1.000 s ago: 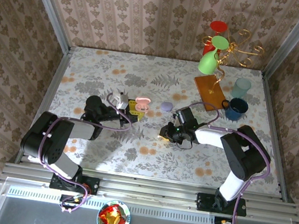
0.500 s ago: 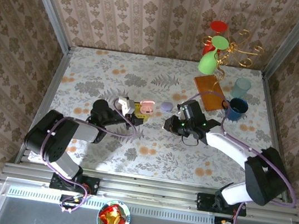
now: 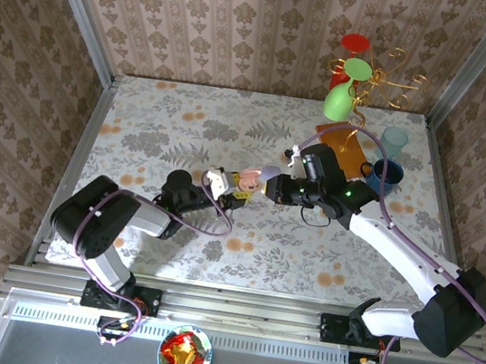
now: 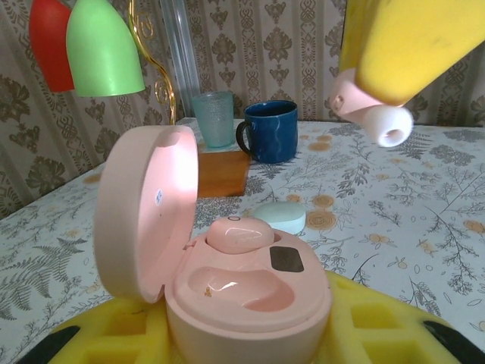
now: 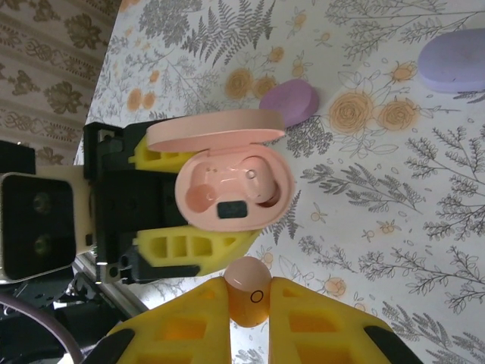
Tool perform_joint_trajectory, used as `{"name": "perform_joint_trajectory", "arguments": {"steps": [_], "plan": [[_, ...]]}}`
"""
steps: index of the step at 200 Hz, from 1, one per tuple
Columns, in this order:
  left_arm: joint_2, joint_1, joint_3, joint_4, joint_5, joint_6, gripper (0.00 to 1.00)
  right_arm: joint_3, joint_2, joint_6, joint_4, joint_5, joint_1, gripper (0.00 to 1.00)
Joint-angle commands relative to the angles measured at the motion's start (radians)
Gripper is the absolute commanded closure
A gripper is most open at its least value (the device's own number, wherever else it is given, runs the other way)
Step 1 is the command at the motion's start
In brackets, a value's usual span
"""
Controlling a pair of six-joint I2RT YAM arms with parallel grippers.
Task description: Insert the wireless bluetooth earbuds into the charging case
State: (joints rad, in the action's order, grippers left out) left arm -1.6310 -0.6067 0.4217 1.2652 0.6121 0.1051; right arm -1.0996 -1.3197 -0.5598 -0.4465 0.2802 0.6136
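Left claw (image 3: 231,186) clamped on open pink charging case (image 4: 250,296), midway between tabletop's (image 3: 232,130) side edges; right claw (image 5: 248,288) pinches pink earbud (image 4: 377,115) near it.

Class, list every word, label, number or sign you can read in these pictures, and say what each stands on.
No words or numbers can be read.
A white sticker inside the lid of the pink charging case: too small to read.
The pink earbud in the right gripper: a small ring mark, no letters.
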Motion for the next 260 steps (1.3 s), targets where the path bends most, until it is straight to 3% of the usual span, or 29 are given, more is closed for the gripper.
{"name": "perform_joint_trajectory", "arguments": {"steps": [1, 260], "plan": [[-0.015, -0.019, 0.03, 0.03, -0.027, 0.04, 0.81, -0.041, -0.009, 0.031, -0.045, -0.03, 0.016, 0.84], [-0.036, -0.059, 0.051, 0.03, 0.002, 0.062, 0.81, -0.17, -0.218, 0.108, -0.086, -0.017, 0.066, 0.79]]}}
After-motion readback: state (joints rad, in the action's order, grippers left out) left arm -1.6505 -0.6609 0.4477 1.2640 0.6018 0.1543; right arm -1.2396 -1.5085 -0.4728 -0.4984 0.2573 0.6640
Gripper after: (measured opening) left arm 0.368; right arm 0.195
